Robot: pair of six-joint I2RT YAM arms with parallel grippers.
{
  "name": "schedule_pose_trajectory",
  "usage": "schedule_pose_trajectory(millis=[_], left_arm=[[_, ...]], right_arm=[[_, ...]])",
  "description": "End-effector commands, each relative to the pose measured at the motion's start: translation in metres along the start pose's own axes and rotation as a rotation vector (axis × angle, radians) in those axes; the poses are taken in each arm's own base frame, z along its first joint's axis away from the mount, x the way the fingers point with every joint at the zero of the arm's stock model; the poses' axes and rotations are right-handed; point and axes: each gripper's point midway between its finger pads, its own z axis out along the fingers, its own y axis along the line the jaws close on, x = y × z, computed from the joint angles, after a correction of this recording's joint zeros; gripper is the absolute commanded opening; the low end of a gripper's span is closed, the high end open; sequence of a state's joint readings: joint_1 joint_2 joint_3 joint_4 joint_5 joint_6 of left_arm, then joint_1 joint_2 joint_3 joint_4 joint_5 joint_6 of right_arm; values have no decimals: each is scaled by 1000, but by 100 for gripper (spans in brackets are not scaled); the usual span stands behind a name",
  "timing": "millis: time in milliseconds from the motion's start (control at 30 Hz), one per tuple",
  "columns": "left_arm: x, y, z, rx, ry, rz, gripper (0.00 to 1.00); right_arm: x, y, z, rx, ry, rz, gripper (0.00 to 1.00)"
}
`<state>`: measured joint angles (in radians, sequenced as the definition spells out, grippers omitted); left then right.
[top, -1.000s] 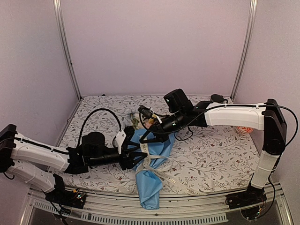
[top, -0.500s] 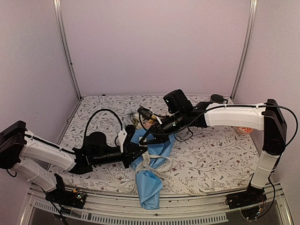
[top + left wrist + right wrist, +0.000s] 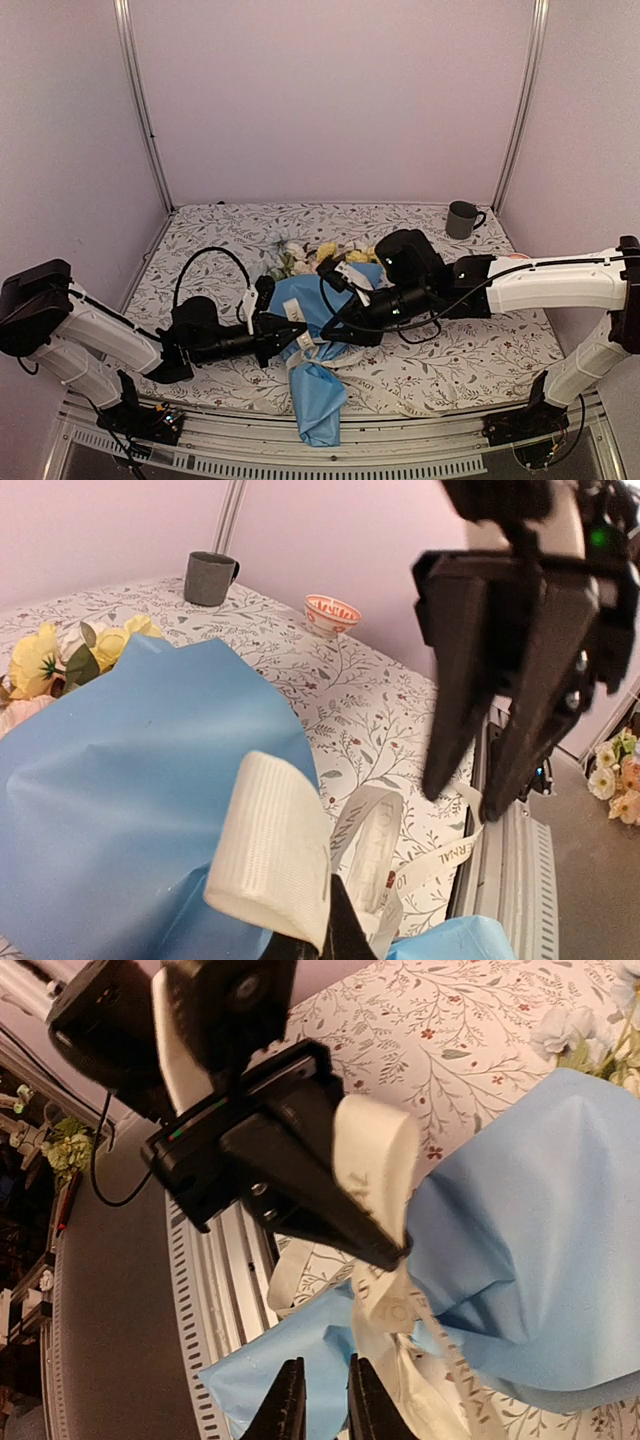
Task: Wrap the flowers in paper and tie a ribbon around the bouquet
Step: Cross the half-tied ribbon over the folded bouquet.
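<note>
Left fingers (image 3: 310,1195): I've now clamped them on the ribbon (image 3: 275,860).
Right fingers (image 3: 290,1405): slightly parted, empty, pulled nearer since.
Bouquet (image 3: 318,300): mid-table, lengthwise near-to-far, blooms (image 3: 325,252) toward back wall (image 3: 330,100).

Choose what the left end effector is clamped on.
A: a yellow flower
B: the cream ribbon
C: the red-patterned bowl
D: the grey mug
B: the left end effector has its fingers pinched together on a loop of the ribbon, right beside the light blue paper.
</note>
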<state>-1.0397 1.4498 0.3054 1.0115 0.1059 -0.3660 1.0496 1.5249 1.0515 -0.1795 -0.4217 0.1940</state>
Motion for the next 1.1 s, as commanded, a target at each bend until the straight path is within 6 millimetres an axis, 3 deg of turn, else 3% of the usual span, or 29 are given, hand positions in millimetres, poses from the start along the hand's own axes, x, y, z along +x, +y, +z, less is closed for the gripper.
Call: schedule_pose_trajectory(millis=[0,100,300,533,667,800,1067], left_arm=[[-14,-2,-2,15,-67,-21,0],[-14,-1,-3,10,-70,-21,0],[-14,1,-2,-1,-68,-17,0],[-13,2,-1,-7,-67,-14,0],[-13,2,-1,-7,-65,-9,0],[-13,2,-1,-5,-63,-8,0],[-13,2,-1,-5,-61,-4,0]], right_arm=[[25,-2,16,74,-1,4,13],[43,-8,31,100,63,8,17],[42,-2,48,75,70,-45,24],[56,1,71,57,116,-106,30],[57,-5,78,88,128,-118,26],[54,-8,79,104,117,-120,11],[45,-16,75,165,81,-117,16]])
